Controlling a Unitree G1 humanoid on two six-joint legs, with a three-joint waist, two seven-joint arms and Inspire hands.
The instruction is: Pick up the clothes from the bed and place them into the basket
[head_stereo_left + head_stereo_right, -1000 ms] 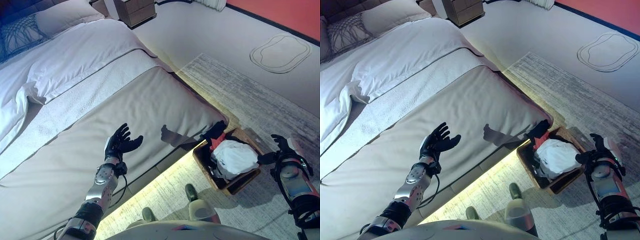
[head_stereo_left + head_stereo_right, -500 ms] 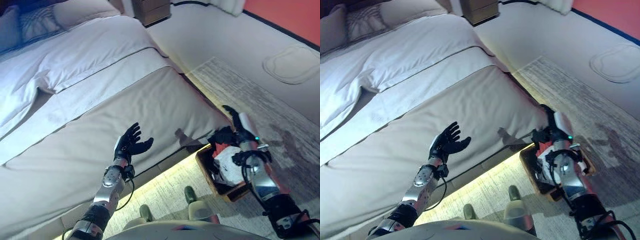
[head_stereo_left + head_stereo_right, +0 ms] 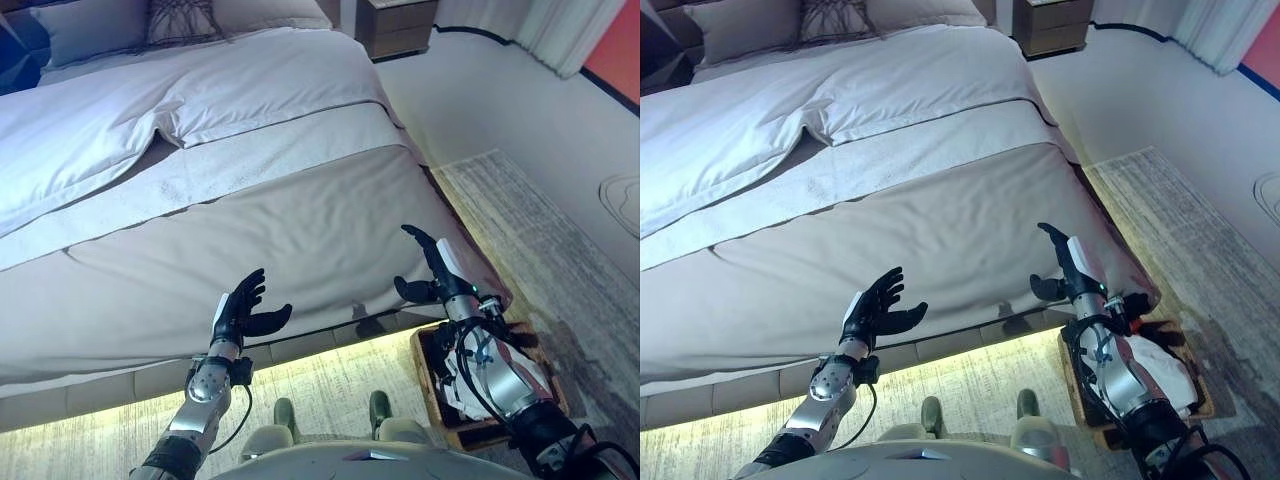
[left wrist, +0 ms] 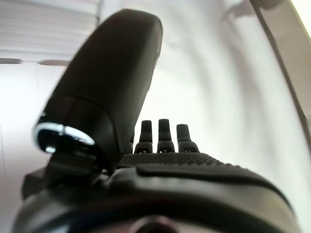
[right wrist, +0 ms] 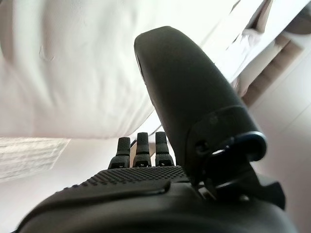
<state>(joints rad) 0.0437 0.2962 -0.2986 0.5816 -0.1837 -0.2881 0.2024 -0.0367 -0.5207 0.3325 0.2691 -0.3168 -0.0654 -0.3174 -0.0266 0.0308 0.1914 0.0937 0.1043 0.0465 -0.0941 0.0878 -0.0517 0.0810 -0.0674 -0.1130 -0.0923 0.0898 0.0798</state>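
Both hands hang empty, fingers spread — the left hand at lower centre-left, the right hand just right of centre, over the bed's smooth grey edge. Only the eye views show the woven basket at lower right, white clothes inside; the wrist views show pale bedding and parts of the room.

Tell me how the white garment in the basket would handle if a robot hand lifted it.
The white garment lies crumpled in the basket, so it is probably floppy and would sag and drape. It looks like light cloth, unlikely to break, though a loose fold might snag on the basket's rim.
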